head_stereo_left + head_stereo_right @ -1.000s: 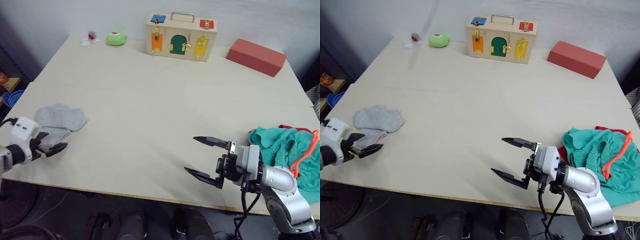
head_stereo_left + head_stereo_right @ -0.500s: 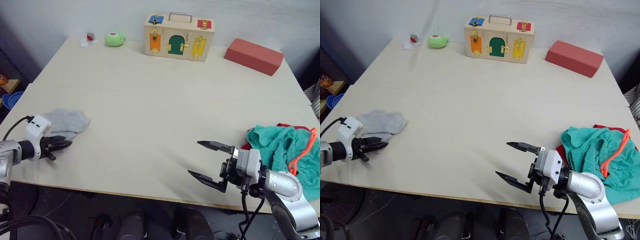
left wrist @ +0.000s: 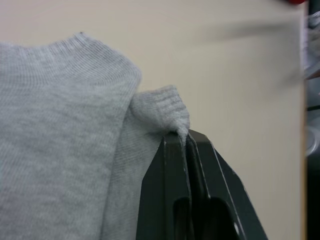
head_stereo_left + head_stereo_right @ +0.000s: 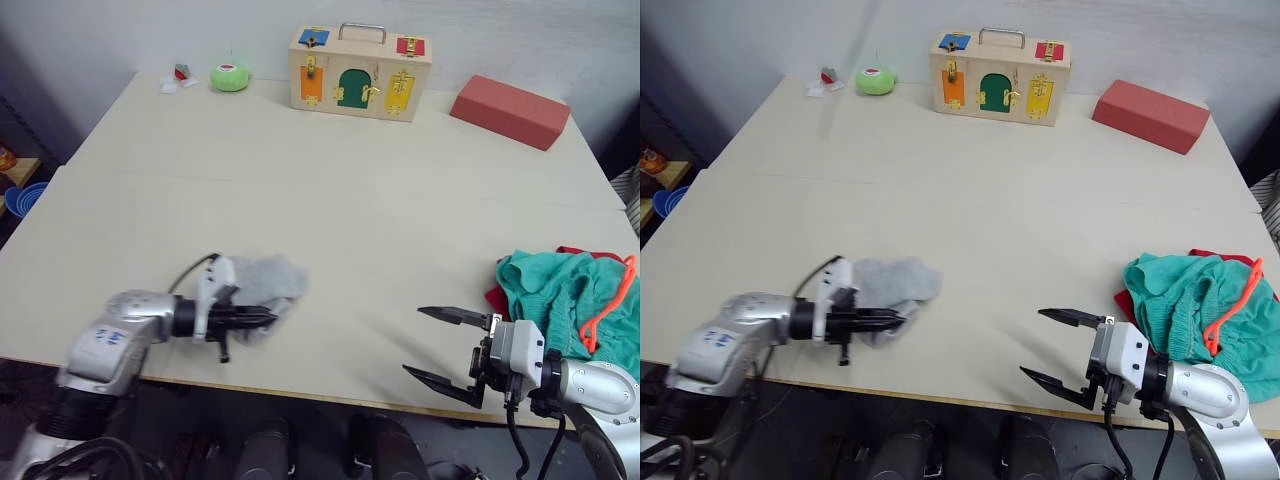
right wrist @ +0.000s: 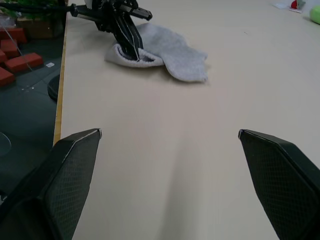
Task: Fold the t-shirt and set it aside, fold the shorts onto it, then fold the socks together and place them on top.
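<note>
The two light grey socks (image 4: 272, 284) lie overlapped near the table's front edge, left of centre. My left gripper (image 4: 268, 319) is shut on the ribbed cuff (image 3: 167, 107) of one sock, pinching it between its black fingers (image 3: 170, 190). My right gripper (image 4: 413, 341) hovers open near the front edge to the right, with nothing between its fingers; in its wrist view the socks (image 5: 172, 49) lie ahead of it. The teal-green shorts (image 4: 560, 292) with an orange drawstring (image 4: 610, 296) are bunched at the right edge, over the red t-shirt (image 4: 1123, 302), of which only slivers show.
A wooden latch box (image 4: 360, 60), a salmon-red block (image 4: 510, 110), a green round object (image 4: 230, 76) and small bits (image 4: 177, 79) line the far edge. A blue bowl (image 4: 20, 197) sits off the table at the left.
My left gripper has shut on the sock cuff and dragged the socks rightward along the front of the table. My right gripper stays open, roughly where it was.
</note>
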Available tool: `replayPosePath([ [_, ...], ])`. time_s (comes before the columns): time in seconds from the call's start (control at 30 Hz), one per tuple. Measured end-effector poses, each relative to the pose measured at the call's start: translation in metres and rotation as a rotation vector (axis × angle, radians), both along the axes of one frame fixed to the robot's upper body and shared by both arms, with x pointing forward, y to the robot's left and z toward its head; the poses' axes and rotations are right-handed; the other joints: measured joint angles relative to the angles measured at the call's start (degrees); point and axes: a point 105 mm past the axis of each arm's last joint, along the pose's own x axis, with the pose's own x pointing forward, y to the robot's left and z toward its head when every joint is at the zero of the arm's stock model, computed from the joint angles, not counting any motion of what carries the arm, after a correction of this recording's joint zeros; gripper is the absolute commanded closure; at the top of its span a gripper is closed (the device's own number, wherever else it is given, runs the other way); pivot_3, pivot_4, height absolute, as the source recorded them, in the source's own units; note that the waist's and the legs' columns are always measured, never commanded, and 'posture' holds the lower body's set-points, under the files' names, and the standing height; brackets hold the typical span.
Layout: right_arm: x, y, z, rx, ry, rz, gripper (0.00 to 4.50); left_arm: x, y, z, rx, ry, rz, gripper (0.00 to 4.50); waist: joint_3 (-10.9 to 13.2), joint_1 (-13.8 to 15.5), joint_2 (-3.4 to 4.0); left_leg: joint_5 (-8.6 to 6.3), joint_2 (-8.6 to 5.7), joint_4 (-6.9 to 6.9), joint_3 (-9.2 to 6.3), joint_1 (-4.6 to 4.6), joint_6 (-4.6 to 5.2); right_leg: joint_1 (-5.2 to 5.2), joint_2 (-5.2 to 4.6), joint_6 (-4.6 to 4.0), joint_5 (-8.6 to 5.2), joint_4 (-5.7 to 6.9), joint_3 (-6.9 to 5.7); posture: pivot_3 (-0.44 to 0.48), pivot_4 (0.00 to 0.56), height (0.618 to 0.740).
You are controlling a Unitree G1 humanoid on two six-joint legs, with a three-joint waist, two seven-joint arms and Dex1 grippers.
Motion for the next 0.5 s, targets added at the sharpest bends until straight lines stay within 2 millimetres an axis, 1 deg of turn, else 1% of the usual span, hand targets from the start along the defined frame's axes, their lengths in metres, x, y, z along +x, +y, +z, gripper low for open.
replayPosePath([
  [0.07, -0.001, -0.004, -0.004, 0.001, 0.028, -0.031, 0.0, 0.0, -0.017, -0.002, -0.028, 0.002, -0.012, 4.48, 0.0, 0.15, 0.0, 0.04, 0.01, 0.0, 0.01, 0.01, 0.01, 0.0, 0.0, -0.01, 0.03, 0.01, 0.02, 0.0, 0.15, 0.74],
  [0.1, -0.001, -0.005, -0.005, 0.0, 0.038, -0.039, 0.0, 0.0, -0.022, -0.003, -0.034, 0.003, -0.016, 4.48, 0.0, 0.21, 0.0, 0.06, 0.01, 0.0, 0.01, 0.0, 0.02, -0.02, 0.01, -0.01, 0.05, 0.01, 0.03, 0.0, 0.15, 0.74],
  [0.13, -0.002, -0.007, -0.007, -0.002, 0.049, -0.05, 0.0, 0.0, -0.029, -0.003, -0.042, 0.004, -0.018, 4.27, 0.01, 0.26, -0.01, 0.07, 0.01, 0.01, 0.02, -0.02, 0.04, -0.03, 0.0, 0.0, 0.09, -0.01, 0.05, 0.0, 0.15, 0.74],
  [0.2, -0.003, -0.009, -0.009, -0.005, 0.065, -0.064, 0.0, 0.001, -0.038, -0.002, -0.052, -0.002, -0.026, 3.86, 0.01, 0.26, -0.01, 0.09, 0.01, 0.03, 0.04, -0.03, 0.06, -0.03, 0.0, 0.02, 0.15, -0.04, 0.09, 0.0, 0.15, 0.74],
  [0.3, -0.002, -0.01, -0.01, -0.006, 0.081, -0.086, 0.0, 0.003, -0.043, 0.004, -0.067, -0.022, -0.031, 2.92, 0.01, 0.06, -0.02, 0.09, 0.01, 0.06, 0.15, -0.04, 0.08, -0.09, 0.0, 0.04, 0.22, -0.04, 0.2, 0.0, 0.15, 0.74],
  [0.37, 0.0, -0.011, -0.01, -0.008, 0.085, -0.101, 0.0, -0.001, -0.045, 0.012, -0.098, -0.028, -0.066, 2.3, 0.01, 0.09, -0.01, 0.1, 0.02, 0.06, 0.19, -0.04, 0.09, -0.11, 0.0, 0.04, 0.22, -0.04, 0.24, 0.0, 0.15, 0.74],
  [0.43, 0.0, -0.01, -0.009, -0.011, 0.082, -0.105, 0.0, -0.006, -0.044, 0.022, -0.135, -0.032, -0.098, 1.66, 0.01, 0.13, -0.02, 0.1, 0.03, 0.06, 0.19, -0.07, 0.08, -0.16, 0.01, 0.03, 0.22, -0.04, 0.24, 0.0, 0.15, 0.74],
  [0.47, 0.0, -0.009, -0.009, -0.012, 0.08, -0.104, 0.0, -0.009, -0.04, 0.027, -0.147, -0.034, -0.119, 1.42, 0.01, 0.13, -0.02, 0.1, 0.04, 0.06, 0.19, -0.06, 0.08, -0.16, 0.01, 0.03, 0.22, -0.04, 0.24, 0.0, 0.15, 0.74],
  [0.5, 0.0, -0.006, -0.008, -0.012, 0.079, -0.101, 0.0, -0.011, -0.035, 0.031, -0.153, -0.033, -0.137, 1.42, 0.01, 0.02, -0.02, 0.1, 0.06, 0.06, 0.21, -0.07, 0.07, -0.19, 0.03, 0.03, 0.22, -0.03, 0.24, 0.0, 0.15, 0.74],
])
